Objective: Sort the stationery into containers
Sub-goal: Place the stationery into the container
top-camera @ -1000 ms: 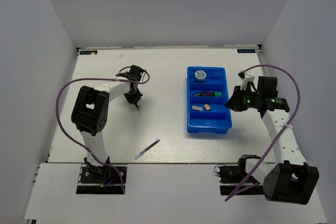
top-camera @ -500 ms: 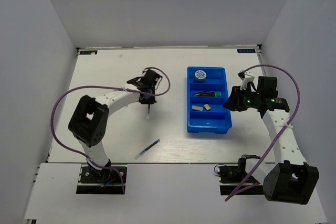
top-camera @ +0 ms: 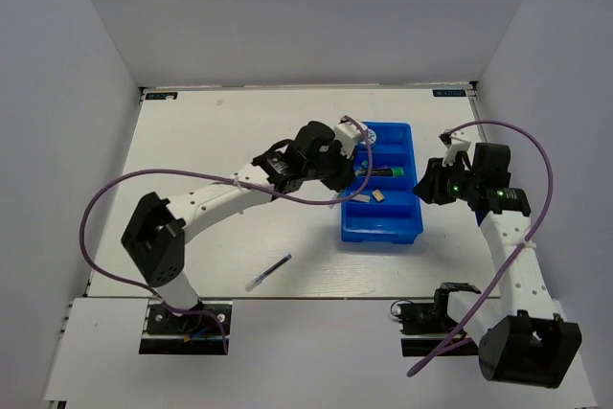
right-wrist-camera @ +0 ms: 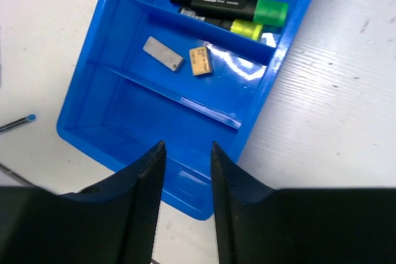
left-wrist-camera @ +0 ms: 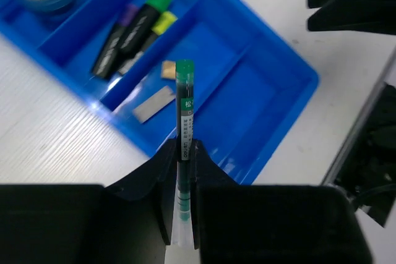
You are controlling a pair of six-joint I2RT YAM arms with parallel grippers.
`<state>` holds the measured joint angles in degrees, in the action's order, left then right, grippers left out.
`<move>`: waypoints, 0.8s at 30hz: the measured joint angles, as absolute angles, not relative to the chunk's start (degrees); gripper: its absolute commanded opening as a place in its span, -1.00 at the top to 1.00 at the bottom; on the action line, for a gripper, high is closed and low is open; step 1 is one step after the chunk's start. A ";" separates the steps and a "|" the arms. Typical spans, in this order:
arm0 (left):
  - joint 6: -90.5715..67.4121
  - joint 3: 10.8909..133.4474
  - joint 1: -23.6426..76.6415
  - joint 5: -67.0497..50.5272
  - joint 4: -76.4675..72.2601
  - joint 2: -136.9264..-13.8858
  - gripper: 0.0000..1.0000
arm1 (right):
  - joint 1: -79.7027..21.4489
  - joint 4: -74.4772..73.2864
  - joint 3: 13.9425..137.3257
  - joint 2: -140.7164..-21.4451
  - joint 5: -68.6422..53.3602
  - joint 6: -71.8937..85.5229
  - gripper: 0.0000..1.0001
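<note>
Over blue ridged plastic tray [top-camera: 383, 228], L fingers [left-wrist-camera: 167, 162] grasp thin green-capped pen [left-wrist-camera: 184, 91]; R fingers [right-wrist-camera: 150, 177] released, empty. Remaining: thin dark-blue pen [top-camera: 269, 273] on white surface [top-camera: 192, 131].

The white left arm [top-camera: 206, 203] with black joints is being held stretched from its base forward and to the right, with the elbow out at the left. Its black two-finger left gripper [left-wrist-camera: 185, 153] is being pointed downward, and a thin pen with a green cap [left-wrist-camera: 184, 100] is being clamped between the narrow jaws, sticking out past the tips. The white right arm [top-camera: 512, 256] is being held bent, leaning forward and to the left. Its black right gripper [right-wrist-camera: 187, 156] is being aimed down, the fingers [right-wrist-camera: 148, 177] being held apart with nothing between them.
</note>
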<state>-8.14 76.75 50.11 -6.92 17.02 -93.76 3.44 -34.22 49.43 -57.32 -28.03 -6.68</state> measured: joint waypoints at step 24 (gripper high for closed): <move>-15.14 77.32 52.10 -26.26 -0.54 -108.47 0.22 | 5.67 -29.85 46.15 -51.64 -25.67 -7.11 0.42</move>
